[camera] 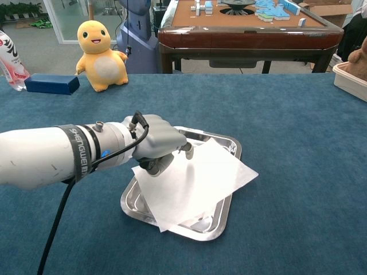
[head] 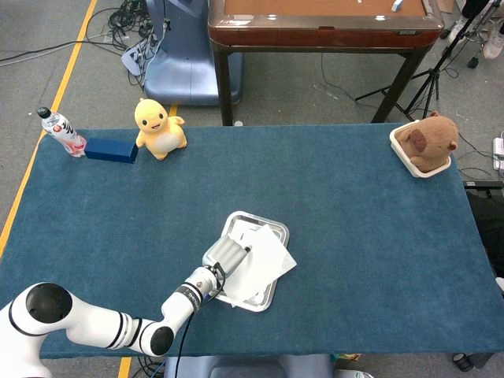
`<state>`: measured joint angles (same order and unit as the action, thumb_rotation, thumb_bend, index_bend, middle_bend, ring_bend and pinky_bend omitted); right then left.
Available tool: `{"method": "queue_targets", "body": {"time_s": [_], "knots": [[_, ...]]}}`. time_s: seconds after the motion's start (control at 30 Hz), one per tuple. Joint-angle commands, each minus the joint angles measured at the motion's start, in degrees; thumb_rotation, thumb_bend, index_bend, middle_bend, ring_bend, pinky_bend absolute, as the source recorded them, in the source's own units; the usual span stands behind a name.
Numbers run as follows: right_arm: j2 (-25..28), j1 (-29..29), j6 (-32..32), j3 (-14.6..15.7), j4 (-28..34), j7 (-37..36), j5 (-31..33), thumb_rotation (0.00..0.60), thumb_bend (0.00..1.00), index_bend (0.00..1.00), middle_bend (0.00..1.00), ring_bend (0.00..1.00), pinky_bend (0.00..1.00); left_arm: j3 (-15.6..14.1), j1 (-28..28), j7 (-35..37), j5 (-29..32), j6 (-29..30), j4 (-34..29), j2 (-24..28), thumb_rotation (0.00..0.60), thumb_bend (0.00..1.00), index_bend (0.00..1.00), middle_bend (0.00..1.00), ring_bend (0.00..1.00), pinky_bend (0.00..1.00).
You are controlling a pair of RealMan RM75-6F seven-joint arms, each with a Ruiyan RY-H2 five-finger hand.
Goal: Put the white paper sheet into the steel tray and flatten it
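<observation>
Left hand (camera: pixel 157 143), fingers curled w/ tips pressing down on the white paper sheet (camera: pixel 195 180); whether it grips the sheet, can't tell. Sheet lies skewed in the steel tray (camera: pixel 215 229) mid-desk, right corner hanging over the rim. Right hand out of view. Yellow plush toy (head: pixel 160 127) at the far left of the blue desk (head: pixel 354 220).
</observation>
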<state>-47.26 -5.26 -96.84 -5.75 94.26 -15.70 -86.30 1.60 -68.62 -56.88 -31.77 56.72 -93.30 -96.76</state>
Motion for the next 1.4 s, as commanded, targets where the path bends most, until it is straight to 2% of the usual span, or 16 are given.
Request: {"method": "queue_targets", "body": {"time_s": [0.03,0.83,1.4], "knots": [[0.0,0.01,0.03,-0.01,-0.02,-0.06,0.03,0.6,0.0,0.2,0.3,0.16,0.33,-0.03,-0.29,-0.47,0.68,0.09,0.41,-0.48,0.6,0.91,0.2,1.0,0.81,0.86],[0.09,-0.04,0.04,-0.1,-0.11,-0.19,0.25,0.6,0.0,0.2,0.3,0.16,0.33,0.02,-1.45,-4.69,7.24,3.1,1.45,-2.29,0.6,0.91,0.19,1.0,0.81,0.86],[0.12,-0.1,-0.07,-0.07,-0.07,-0.13,0.14,0.6,0.0,0.2,0.3,0.16,0.33,1.37,-2.11,-7.51,12.62,6.36,-2.32,-3.11,0.6,0.91,0.16,1.0,0.81,0.86]]}}
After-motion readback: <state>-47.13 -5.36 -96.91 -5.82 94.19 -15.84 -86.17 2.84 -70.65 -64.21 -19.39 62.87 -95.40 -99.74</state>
